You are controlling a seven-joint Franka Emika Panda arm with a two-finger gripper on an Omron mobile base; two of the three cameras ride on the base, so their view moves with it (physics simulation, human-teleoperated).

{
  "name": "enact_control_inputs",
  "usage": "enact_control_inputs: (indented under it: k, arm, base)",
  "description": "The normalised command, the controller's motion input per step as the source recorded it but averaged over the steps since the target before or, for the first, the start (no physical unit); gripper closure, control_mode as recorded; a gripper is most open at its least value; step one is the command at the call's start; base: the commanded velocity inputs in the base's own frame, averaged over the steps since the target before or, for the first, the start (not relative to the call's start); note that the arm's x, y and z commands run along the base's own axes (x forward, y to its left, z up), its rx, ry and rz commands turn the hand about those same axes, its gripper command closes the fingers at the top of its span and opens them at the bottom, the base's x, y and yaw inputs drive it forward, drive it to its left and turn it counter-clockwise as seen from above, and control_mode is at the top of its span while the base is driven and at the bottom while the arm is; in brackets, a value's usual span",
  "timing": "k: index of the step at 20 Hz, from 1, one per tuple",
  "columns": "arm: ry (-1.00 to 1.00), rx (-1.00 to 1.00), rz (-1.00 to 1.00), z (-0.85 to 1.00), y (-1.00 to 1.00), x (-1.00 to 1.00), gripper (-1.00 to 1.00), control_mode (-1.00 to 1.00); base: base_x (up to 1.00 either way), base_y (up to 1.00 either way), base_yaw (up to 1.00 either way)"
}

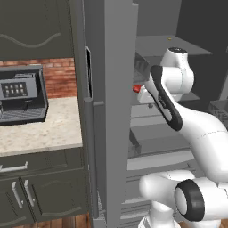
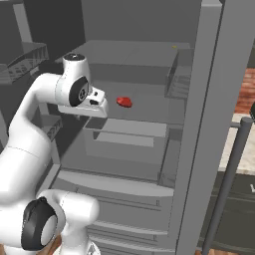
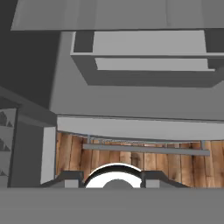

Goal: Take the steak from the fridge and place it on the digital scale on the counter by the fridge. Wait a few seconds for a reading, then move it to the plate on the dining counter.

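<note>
The steak (image 2: pixel 124 102) lies on a fridge (image 2: pixel 209 99) shelf just beyond the gripper (image 2: pixel 97 102) — jaw state unclear — so a low reach risks nudging it deeper.

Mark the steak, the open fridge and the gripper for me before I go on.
steak (image 2: pixel 124 102): right base view, middle of the red chunk on the shelf.
fridge (image 2: pixel 144 128): right base view, front edge of a grey inner shelf.
gripper (image 2: pixel 98 105): right base view, the hand's front end, beside the steak.

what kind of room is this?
A kitchen, rendered: open fridge with a steak on a shelf, stone counter over dark cabinets, coffee machine against a brick backsplash.
</note>
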Motion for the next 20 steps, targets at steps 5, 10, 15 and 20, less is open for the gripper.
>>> enact_control_inputs:
  k: [5,10,15,20]
  arm:
    - [-0.23,0.03,0.02,-0.01,-0.36,0.0,-1.0,-1.0]
    - [-0.23,0.06,0.01,0.0,-0.55,0.07,-1.0,-1.0]
    - [-0.17,0.01,0.0,0.0,-0.33,0.26,-1.0,-1.0]
    - [-0.05,0.05,0.0,0.0,-0.24,0.53,-1.0,-1.0]
  base:
    - [0.0,0.0,0.0]
    - [0.0,0.0,0.0]
    - [0.0,0.0,0.0]
    - [0.0,0.0,0.0]
